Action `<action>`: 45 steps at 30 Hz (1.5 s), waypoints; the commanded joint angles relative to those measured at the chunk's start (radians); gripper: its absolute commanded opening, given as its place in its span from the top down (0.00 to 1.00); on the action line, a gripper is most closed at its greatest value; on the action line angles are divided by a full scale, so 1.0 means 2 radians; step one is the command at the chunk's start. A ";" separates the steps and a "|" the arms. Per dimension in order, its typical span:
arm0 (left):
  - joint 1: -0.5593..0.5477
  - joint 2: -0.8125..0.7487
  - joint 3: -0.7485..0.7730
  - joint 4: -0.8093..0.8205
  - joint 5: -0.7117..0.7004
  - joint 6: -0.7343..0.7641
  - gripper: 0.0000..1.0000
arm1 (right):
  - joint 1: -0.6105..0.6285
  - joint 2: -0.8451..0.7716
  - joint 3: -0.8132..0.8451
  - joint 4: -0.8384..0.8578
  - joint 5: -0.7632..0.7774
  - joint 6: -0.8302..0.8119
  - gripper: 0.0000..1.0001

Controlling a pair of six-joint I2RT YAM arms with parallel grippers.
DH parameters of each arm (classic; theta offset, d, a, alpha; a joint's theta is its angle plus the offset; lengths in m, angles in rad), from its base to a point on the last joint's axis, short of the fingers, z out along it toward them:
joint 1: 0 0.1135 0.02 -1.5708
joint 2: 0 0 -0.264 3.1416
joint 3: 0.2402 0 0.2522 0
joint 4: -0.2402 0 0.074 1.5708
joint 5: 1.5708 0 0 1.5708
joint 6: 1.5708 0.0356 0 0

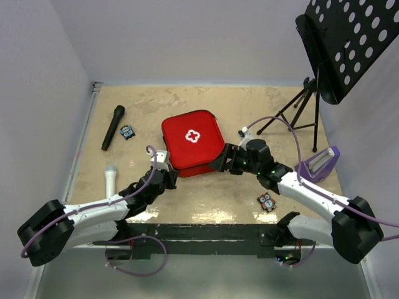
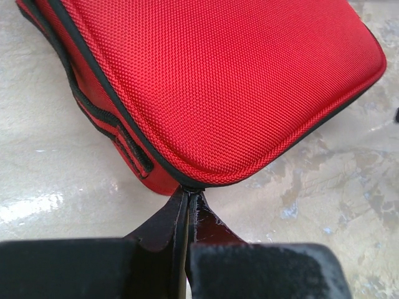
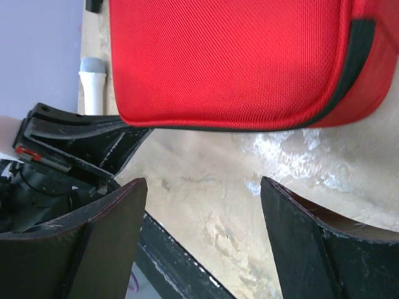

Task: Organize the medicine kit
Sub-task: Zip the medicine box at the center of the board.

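The left gripper (image 2: 189, 194) has its jaws pressed together at a corner of the medicine kit (image 1: 190, 140), while the right gripper (image 3: 202, 184) has its jaws spread beside it.

**Findings: cropped, covered and unresolved areas**
The medicine kit (image 2: 218, 81) is running off the top edge of the left wrist view. The left gripper (image 2: 187, 192) is pressing its tips together at the kit's near corner; anything pinched there, possibly a zipper pull, is showing too small to tell. In the top view the music stand (image 1: 349, 43) is being cropped at the upper right, and the blue gadget (image 1: 128, 131) is resolving too poorly to identify.
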 commanded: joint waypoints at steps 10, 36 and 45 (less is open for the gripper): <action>-0.024 0.057 0.005 0.114 0.082 0.000 1.00 | 0.002 0.030 -0.038 0.095 -0.013 0.088 0.25; -0.055 0.063 -0.003 0.146 0.090 -0.001 1.00 | -0.006 0.092 -0.034 0.095 0.082 0.118 1.00; -0.053 0.002 -0.025 0.066 0.024 -0.024 1.00 | -0.036 0.067 -0.022 0.055 0.103 0.076 1.00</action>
